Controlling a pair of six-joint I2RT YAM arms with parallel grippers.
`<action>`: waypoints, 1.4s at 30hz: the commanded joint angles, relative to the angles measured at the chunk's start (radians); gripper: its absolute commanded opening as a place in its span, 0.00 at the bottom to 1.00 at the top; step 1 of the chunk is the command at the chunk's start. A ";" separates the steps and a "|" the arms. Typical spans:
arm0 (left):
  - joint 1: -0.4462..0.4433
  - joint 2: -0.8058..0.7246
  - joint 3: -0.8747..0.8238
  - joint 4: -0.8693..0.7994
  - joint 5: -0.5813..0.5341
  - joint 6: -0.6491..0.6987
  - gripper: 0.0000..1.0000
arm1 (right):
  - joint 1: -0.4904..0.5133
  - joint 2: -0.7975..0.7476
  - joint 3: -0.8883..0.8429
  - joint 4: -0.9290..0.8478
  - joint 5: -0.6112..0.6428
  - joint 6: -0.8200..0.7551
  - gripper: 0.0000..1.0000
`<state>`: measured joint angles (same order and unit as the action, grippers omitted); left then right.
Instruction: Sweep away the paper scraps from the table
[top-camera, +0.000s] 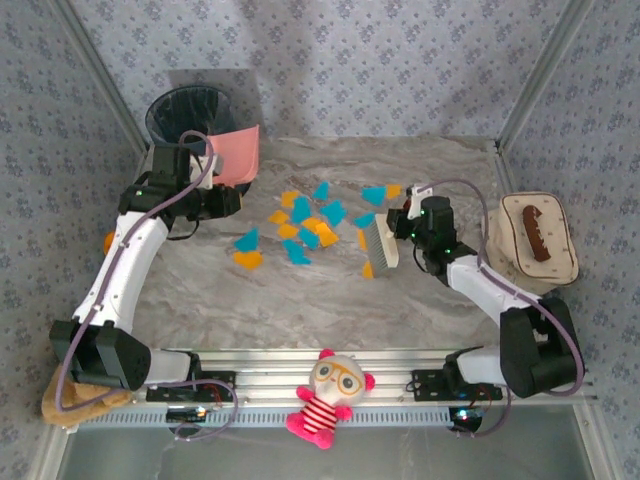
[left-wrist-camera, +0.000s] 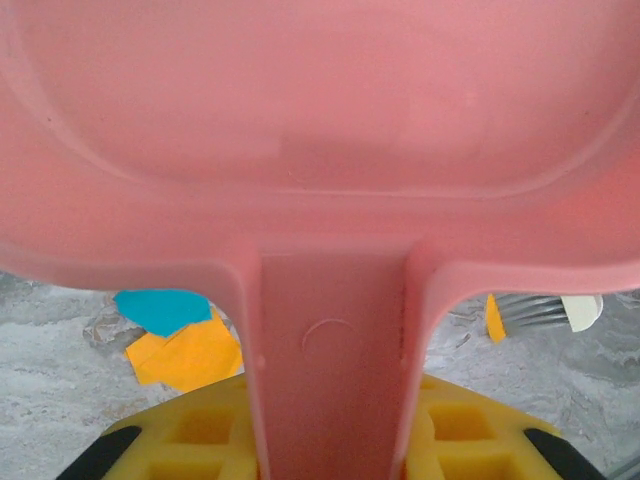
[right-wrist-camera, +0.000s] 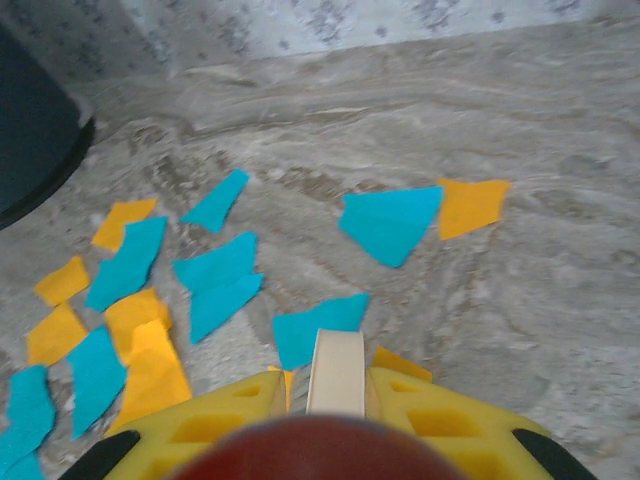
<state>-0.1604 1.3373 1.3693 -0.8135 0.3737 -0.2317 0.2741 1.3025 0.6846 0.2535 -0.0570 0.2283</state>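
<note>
Between your arms on the table (top-camera: 300, 300), the paper scraps (top-camera: 300, 232) lie just left of the brush (top-camera: 380, 243) clamped in your right gripper (top-camera: 405, 224), nearer it than the dustpan (top-camera: 236, 152) your left gripper (top-camera: 215, 185) holds by the bin (top-camera: 185, 115).

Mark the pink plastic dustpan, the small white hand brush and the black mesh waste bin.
pink plastic dustpan (top-camera: 238, 152), top view, on its flat pan.
small white hand brush (top-camera: 380, 244), top view, on its bristle head.
black mesh waste bin (top-camera: 182, 112), top view, on its inner wall.
</note>
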 joint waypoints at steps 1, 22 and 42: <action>-0.008 0.006 0.004 -0.019 0.014 0.031 0.00 | -0.008 -0.039 -0.010 -0.056 0.123 -0.005 0.00; -0.022 0.020 0.005 -0.064 0.000 0.078 0.00 | -0.165 0.029 0.114 0.179 -0.214 0.265 0.00; -0.034 0.016 -0.011 -0.105 -0.004 0.104 0.00 | -0.165 0.568 0.449 0.313 0.005 0.569 0.00</action>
<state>-0.1867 1.3567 1.3663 -0.8993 0.3691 -0.1528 0.1036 1.8393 1.0882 0.5091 -0.1097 0.7315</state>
